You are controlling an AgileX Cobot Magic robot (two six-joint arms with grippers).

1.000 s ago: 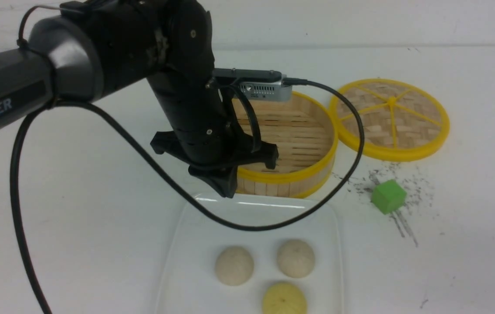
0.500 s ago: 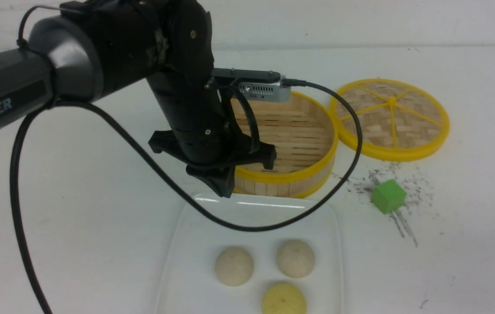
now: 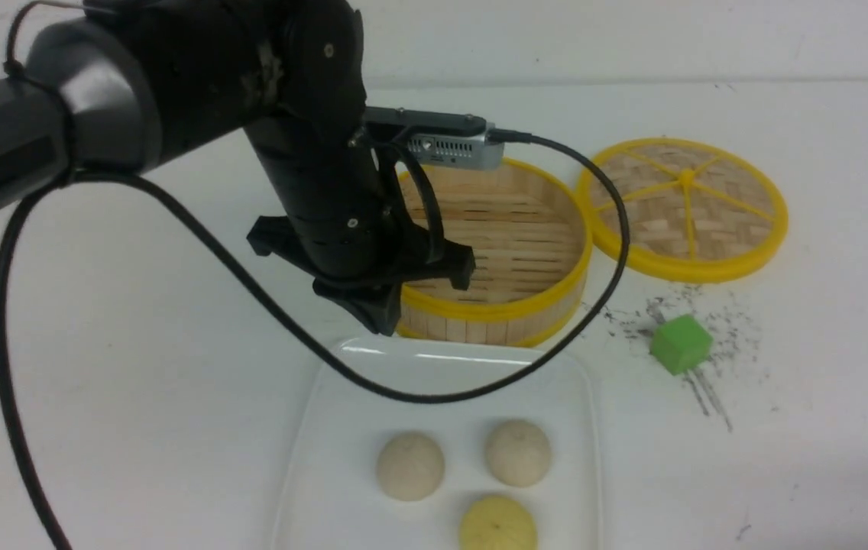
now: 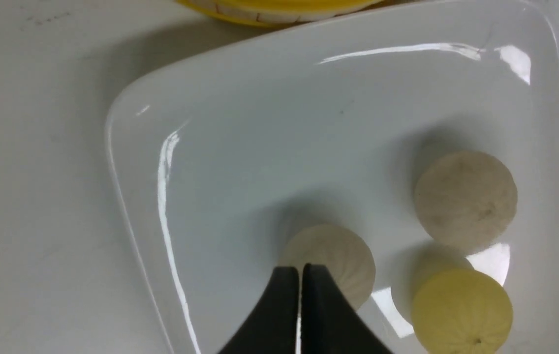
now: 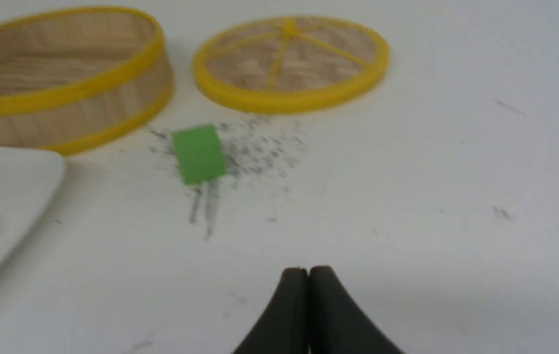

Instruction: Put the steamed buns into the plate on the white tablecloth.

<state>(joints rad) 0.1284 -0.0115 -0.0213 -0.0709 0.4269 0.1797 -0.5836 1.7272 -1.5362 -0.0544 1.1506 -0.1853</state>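
Two pale steamed buns (image 3: 410,466) (image 3: 518,452) lie in the white rectangular plate (image 3: 403,382) on the white tablecloth (image 3: 136,344), with a yellower pleated bun (image 3: 498,523) just in front of them. My left gripper (image 3: 382,325) hangs shut and empty above the plate's far left edge, apart from the buns. In the left wrist view its closed tips (image 4: 300,268) overlap one steamed bun (image 4: 343,255); the other steamed bun (image 4: 465,199) and the yellow bun (image 4: 461,312) lie beside it. My right gripper (image 5: 308,270) is shut above bare tablecloth (image 5: 456,172); it does not show in the front view.
An empty yellow-rimmed bamboo steamer (image 3: 495,309) stands just behind the plate, and its lid (image 3: 682,206) lies flat to its right. A green cube (image 3: 680,344) sits among dark scuff marks right of the plate. The wrist camera's black cable (image 3: 434,397) loops over the plate's far end.
My left arm has barely moved, just a touch to the left and upward. The buns and the plate have not moved.
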